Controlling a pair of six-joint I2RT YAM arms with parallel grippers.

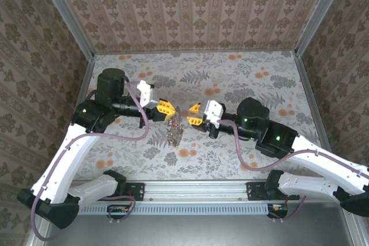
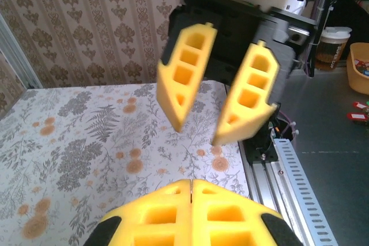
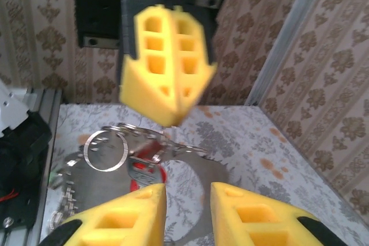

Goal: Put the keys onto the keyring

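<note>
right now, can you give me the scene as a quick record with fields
left gripper: shut, pinching the top of the keyring
right gripper: open, facing the left one, close to the keyring but not gripping it
keyring: bundle of metal loops and chain hanging below the left gripper's tip
red key: in among the loops; threaded on or not, cannot tell
table: floral cloth, arms meeting over its middle

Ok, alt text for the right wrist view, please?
Shut, blurred yellow plastic left fingers point down at a silvery metal ring and a red-headed key by a shiny chain-edged metal band, with the flower-patterned table behind. The open yellow right fingers frame the bottom edge.
</note>
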